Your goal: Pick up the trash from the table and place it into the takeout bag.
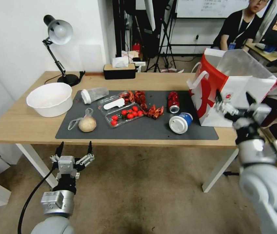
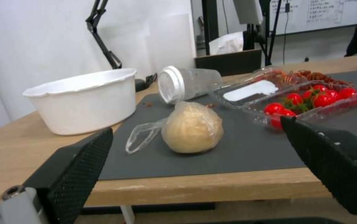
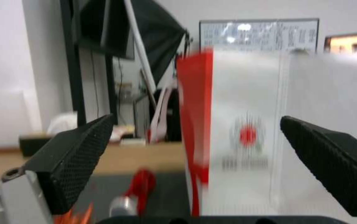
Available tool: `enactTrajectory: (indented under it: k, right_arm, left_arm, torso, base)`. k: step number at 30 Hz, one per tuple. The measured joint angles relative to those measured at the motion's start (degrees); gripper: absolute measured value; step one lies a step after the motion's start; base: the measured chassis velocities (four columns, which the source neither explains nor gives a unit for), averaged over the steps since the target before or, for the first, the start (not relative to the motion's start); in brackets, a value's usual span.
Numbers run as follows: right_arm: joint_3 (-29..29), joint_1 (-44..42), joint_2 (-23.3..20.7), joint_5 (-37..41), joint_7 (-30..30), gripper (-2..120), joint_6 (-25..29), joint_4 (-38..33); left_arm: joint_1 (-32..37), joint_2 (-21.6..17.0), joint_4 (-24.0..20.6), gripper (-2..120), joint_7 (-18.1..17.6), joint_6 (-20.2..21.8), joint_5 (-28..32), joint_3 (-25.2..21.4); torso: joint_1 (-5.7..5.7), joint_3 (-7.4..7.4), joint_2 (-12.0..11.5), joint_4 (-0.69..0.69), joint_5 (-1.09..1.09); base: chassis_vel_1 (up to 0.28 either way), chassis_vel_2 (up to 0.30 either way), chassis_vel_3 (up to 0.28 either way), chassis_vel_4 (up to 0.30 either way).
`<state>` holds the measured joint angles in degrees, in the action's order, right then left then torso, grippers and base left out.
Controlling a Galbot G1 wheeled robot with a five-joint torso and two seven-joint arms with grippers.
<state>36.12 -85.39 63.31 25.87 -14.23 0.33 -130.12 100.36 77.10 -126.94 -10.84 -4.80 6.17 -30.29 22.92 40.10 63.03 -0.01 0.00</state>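
Head view: a light-wood table (image 1: 21,125) with a grey mat (image 1: 151,128) is set against a white wall, bare floor before its near edge. On the mat are seen, left to right, a bagged bun (image 1: 87,123), a clear cup (image 1: 94,95), a can (image 1: 173,101) and a paper cup (image 1: 180,123), all lying on their sides. The bag (image 1: 232,94) stands open at the right end. The left gripper (image 1: 74,150) is held apart below the near edge; the right gripper (image 1: 234,97), fingers spread, is raised before the bag.

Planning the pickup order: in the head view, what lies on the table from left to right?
large white deep bowl → bagged bun → clear plastic cup → clamshell of cherry tomatoes → red soda can → blue-white paper cup → takeout bag
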Motion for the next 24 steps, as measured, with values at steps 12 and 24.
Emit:
enactTrajectory:
  k: [12,24]
  right_arm:
    - [-5.52,-11.77,6.98,-9.89,4.26,100,13.8,8.24]
    - [-9.45,-12.13,8.25,-10.51,3.98,100,14.79,11.97]
  left_arm:
    - [-0.02,0.56,2.13,100,1.08,-1.93,0.43,-0.27]
    - [0.01,0.55,3.25,100,1.8,-1.88,0.28,-0.16]
  torso:
    - [0.0,0.0,0.01,0.01,0.0]
    - [0.0,0.01,0.0,0.01,0.0]
  base:
    - [0.0,0.0,0.0,0.0]
    - [0.0,0.0,0.0,0.0]
